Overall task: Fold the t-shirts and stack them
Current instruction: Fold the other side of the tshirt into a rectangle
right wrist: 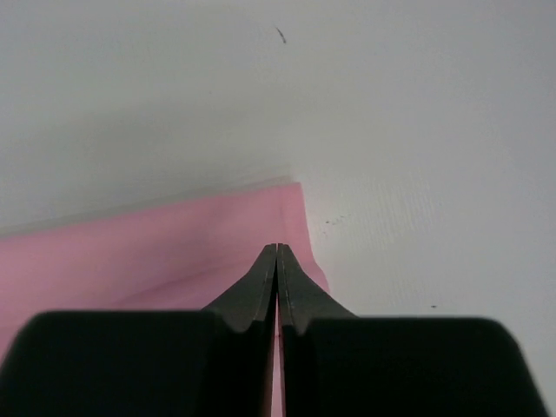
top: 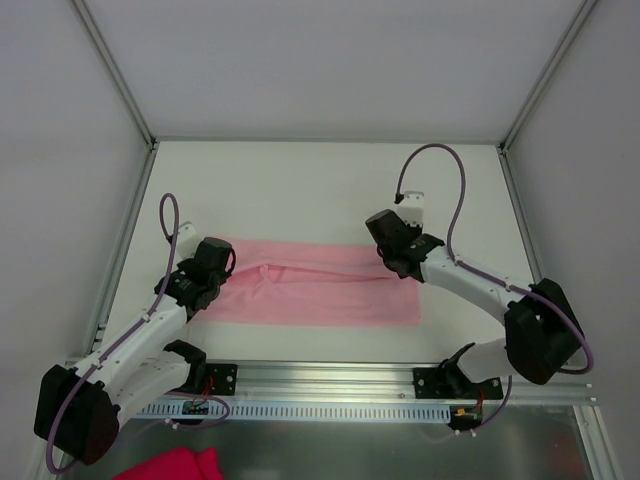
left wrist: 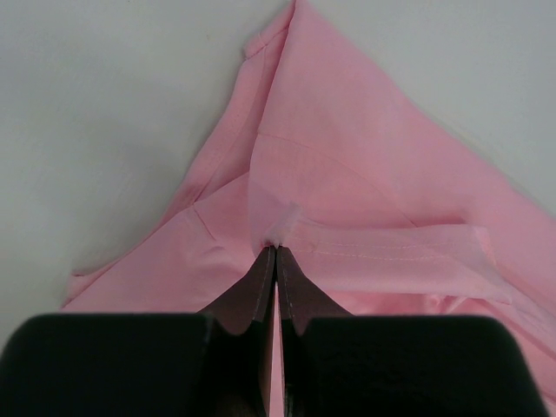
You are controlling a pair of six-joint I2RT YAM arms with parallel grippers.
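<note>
Pinching a small pucker of cloth, my left claw [left wrist: 276,252] is closed tight on the shirt [left wrist: 373,165], right where a stitched hem runs off to one side. My right claw [right wrist: 276,252] is closed as well, its tips at the far right corner of the pink cloth with a thin pink sliver showing between the jaws, but it holds nothing yet. Outward from both, the shirt lies as a long flat band across the middle of the table [top: 300,180], one claw at each end. I take it to be very light, thin and limp. It will sag between two holds, wrinkle easily and slide over the smooth top. Nothing about it is fragile, but a shallow pinch may catch only the upper layer. The best holds are corners and hems, gripped through every layer.
</note>
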